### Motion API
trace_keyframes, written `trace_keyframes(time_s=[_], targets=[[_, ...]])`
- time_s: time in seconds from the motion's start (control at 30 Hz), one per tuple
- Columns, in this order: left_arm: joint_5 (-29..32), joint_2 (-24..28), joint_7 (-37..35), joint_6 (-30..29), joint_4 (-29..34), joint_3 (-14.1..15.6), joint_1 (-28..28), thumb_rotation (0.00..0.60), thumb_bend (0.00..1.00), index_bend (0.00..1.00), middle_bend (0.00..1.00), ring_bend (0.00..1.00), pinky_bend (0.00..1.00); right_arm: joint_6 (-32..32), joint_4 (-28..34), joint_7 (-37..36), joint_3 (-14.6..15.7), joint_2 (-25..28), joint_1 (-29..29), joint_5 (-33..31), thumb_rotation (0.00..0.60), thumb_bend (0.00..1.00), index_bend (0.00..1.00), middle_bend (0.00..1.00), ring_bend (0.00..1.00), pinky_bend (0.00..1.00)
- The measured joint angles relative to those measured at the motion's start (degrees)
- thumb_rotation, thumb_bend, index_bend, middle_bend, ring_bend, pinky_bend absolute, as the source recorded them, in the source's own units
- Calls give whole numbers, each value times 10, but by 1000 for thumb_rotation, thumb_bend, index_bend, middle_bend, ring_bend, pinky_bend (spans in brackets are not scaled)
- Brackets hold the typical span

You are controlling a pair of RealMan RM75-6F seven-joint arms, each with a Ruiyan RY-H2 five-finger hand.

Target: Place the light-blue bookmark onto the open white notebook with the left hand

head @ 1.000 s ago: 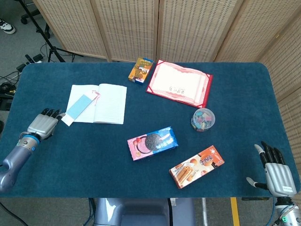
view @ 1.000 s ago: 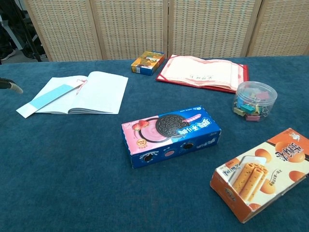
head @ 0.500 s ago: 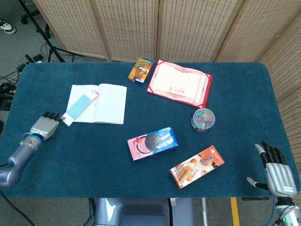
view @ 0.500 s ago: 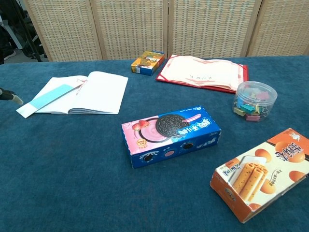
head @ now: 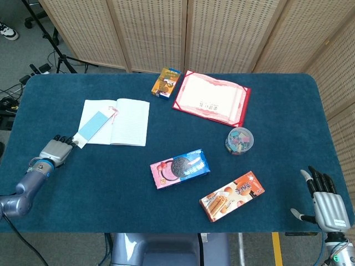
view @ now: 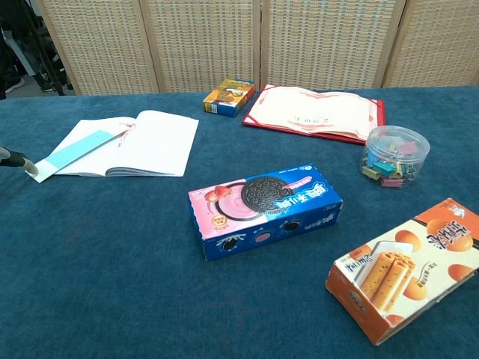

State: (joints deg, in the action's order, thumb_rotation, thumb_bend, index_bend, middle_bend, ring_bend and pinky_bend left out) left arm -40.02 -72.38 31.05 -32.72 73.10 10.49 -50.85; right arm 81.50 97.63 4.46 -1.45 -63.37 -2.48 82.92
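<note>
The light-blue bookmark [head: 92, 124] [view: 79, 151] lies slantwise on the left page of the open white notebook [head: 125, 123] [view: 153, 142]. Its white near end juts past the notebook's corner onto the blue table. My left hand [head: 56, 149] lies low on the table just left of that end, fingers stretched toward it and holding nothing. In the chest view only a fingertip [view: 16, 160] shows at the left edge, almost touching the bookmark's end. My right hand [head: 325, 201] rests at the table's near right corner, fingers spread and empty.
A blue cookie box [head: 179, 168] [view: 265, 209] and an orange biscuit-stick box [head: 232, 195] [view: 408, 267] lie in the near middle. A clear jar of clips [head: 239, 141], a red certificate folder [head: 212, 97] and a small orange box [head: 166, 82] sit further back.
My left hand has drawn back toward the near edge and shifted slightly right, bringing its fingertips up to the bookmark's near end. The bookmark, the notebook and my right hand stay where they were.
</note>
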Motion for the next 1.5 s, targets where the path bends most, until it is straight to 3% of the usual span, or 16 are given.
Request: trace_keyframes(time_s=[0.63, 1.5], targets=[[61, -19, 27, -15, 11, 16, -29, 600, 1000, 21, 0, 0, 0, 1, 0, -3, 2, 1, 0, 7, 600, 105, 2, 0, 0, 0], [73, -44, 30, -30, 8, 4, -47, 600, 998, 21, 0, 0, 0, 5, 0, -7, 2, 2, 2, 10, 600, 105, 2, 0, 0, 0]])
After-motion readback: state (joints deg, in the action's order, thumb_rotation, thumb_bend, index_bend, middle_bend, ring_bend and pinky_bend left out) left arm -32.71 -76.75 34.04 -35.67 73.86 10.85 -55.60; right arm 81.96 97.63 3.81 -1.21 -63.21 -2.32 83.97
